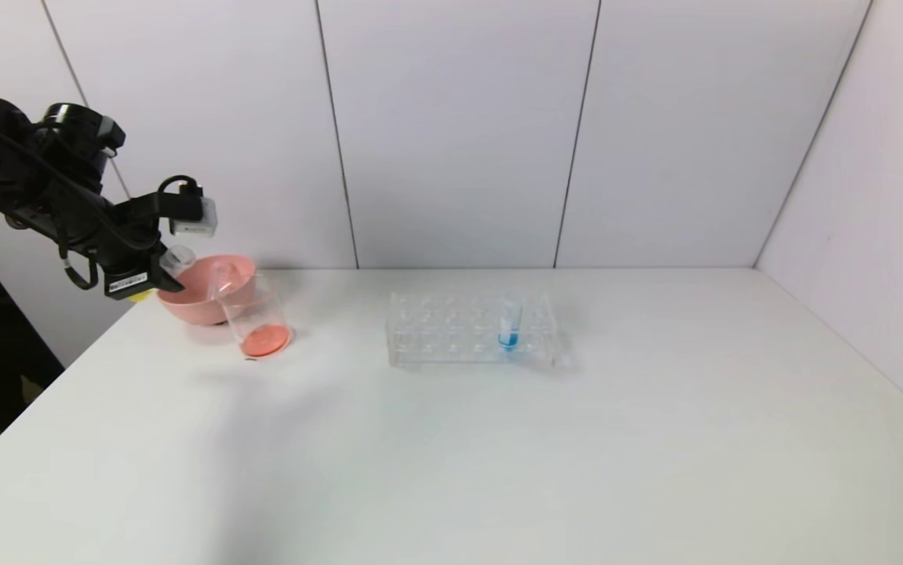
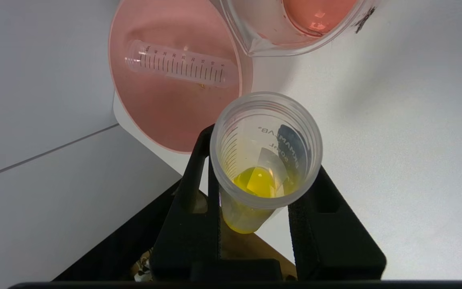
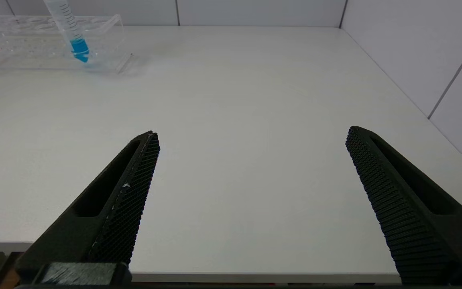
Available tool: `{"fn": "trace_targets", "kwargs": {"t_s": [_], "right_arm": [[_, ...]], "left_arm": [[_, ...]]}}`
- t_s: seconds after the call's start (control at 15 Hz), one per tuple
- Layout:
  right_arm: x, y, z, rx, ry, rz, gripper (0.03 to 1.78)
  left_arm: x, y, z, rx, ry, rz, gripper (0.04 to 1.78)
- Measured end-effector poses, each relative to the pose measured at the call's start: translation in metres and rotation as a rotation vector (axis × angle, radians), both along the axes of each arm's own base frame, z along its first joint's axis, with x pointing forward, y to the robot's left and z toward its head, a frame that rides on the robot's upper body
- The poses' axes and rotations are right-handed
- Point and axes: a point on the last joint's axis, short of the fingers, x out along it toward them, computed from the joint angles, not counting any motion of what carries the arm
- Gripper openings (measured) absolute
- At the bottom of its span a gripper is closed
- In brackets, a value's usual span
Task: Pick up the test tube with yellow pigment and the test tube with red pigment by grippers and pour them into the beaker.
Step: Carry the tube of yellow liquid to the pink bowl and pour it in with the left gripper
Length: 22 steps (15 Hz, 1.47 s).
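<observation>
Your left gripper (image 1: 154, 271) sits at the far left edge of the table (image 1: 498, 439), at about ten o'clock from the table's centre in the head view. Its fingers (image 2: 186, 224) are clamped on the test tube with yellow pigment (image 2: 265, 160), one on each side of the tube. The tube is held just off the near-left side of the pink bowl (image 1: 204, 294), and a pool of yellow liquid lies in its rounded end.

The beaker (image 1: 256, 318) stands touching the bowl at the bowl's four o'clock side. A layer of red-orange liquid covers its bottom. From the head view it looks tilted toward the bowl, though that may only be the flare of its walls.

A second clear tube (image 2: 180, 64) with printed graduations lies on its side inside the pink bowl. It appears empty, so you can take it for the test tube with red pigment, but no colour in it confirms that.

At one o'clock from centre stands the clear tube rack (image 1: 471, 328), with a blue-liquid tube (image 1: 510, 326) upright in a slot toward its right end.

Your right gripper (image 3: 251, 160) hangs low over the near right part of the table, well apart from everything, its fingers spread wide with nothing between them.
</observation>
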Motion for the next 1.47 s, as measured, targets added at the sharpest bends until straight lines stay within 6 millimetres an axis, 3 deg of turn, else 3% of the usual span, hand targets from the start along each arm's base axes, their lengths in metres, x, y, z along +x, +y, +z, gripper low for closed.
{"fn": "trace_targets", "kwargs": {"t_s": [1.47], "right_arm": [[0.0,0.0,0.0,0.0,0.0,0.0,1.7]], "left_arm": [[0.009,-0.031,-0.003,0.13,0.001,0.045,0.49]]}}
